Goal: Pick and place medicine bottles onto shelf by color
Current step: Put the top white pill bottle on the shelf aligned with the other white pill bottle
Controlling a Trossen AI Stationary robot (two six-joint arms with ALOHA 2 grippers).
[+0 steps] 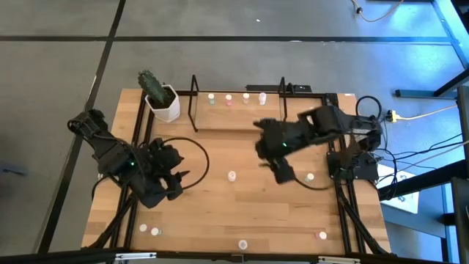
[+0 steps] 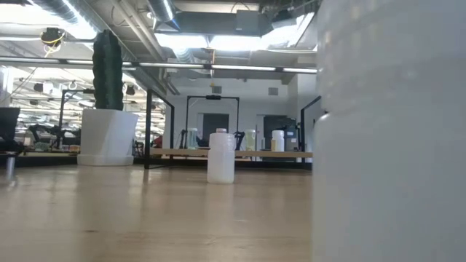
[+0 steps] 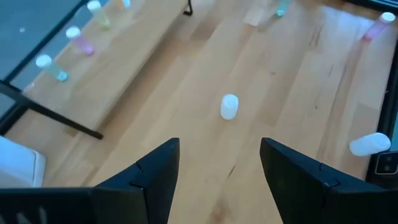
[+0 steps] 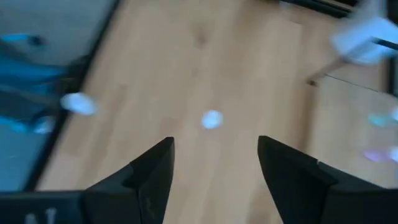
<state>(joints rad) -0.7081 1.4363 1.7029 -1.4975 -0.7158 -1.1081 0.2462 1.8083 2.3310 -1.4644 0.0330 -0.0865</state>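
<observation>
The high view looked straight down on the whole table [image 1: 220, 205]. The low view sat at tabletop height, facing level toward the shelf [image 2: 240, 153] — one bottle [image 2: 220, 156] stood mid-table, another loomed very close. Each wrist view looked down past its own fingers — both shared that mid-table bottle [image 3: 229, 106]

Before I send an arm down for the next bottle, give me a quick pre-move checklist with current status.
1. Left gripper fingers open and empty: ok.
2. Right gripper fingers open and empty: ok.
3. Loose white-topped bottle standing upright mid-table, nothing touching it: ok.
4. Shelf has bare floor in front of the bottles already on it: ok.
5. Bottle near the right arm lying on its side or upright: cannot tell.
6. All bottles shelved: not ok; several remain along the front edge.
</observation>
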